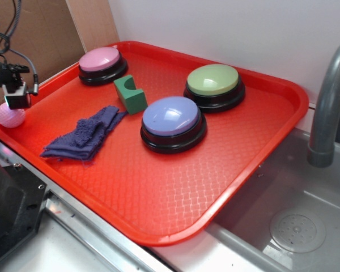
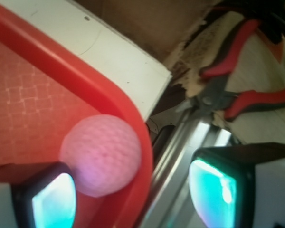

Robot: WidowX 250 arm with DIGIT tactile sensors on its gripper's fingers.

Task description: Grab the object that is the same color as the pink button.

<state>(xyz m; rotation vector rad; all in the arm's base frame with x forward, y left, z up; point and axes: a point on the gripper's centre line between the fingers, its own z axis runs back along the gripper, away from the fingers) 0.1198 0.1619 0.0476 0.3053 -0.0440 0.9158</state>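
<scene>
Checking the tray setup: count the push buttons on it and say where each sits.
3. The pink button sits at the tray's far left corner, the green button toward the far right, and the lavender-blue button in the middle, nearest the green block. None looks hidden.

Black arm w/ cables; gripper [image 2: 133, 194] has 2 teal-glowing pads [image 2: 54, 202].

Tray [image 1: 260, 187] holds three buttons: pink button [image 1: 101, 63] rear left, green button [image 1: 213, 85] rear right, lavender-blue button [image 1: 173, 122] centre. Block [image 1: 130, 95] between pink and lavender-blue. Cloth [image 1: 85, 136] left of lavender-blue. Ball [image 1: 10, 116] at tray's left rim.
</scene>
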